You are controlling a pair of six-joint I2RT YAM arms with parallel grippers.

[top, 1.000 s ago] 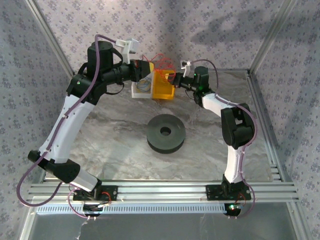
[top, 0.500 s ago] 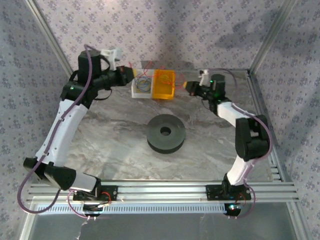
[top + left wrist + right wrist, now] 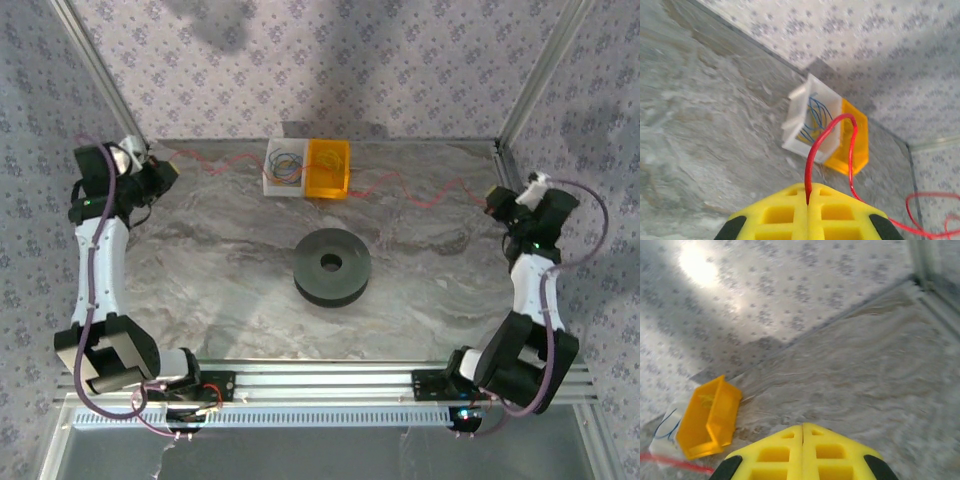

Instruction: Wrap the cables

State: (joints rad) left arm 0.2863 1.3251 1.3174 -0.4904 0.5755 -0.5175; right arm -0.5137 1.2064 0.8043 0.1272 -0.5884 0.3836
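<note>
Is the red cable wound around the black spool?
No, the cable runs from the left claw to the right claw, well behind the bare spool.

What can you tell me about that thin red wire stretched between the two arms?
The red cable is a very thin, flexible, glossy wire. It runs in loose waves across the back of the table, past the white bin and the orange bin. One end is pinched between the closed yellow pads of the left gripper, and the wire arches up from there. The other end reaches the right gripper, which is also shut, though the contact itself is hidden. It is not wrapped on anything yet.
</note>
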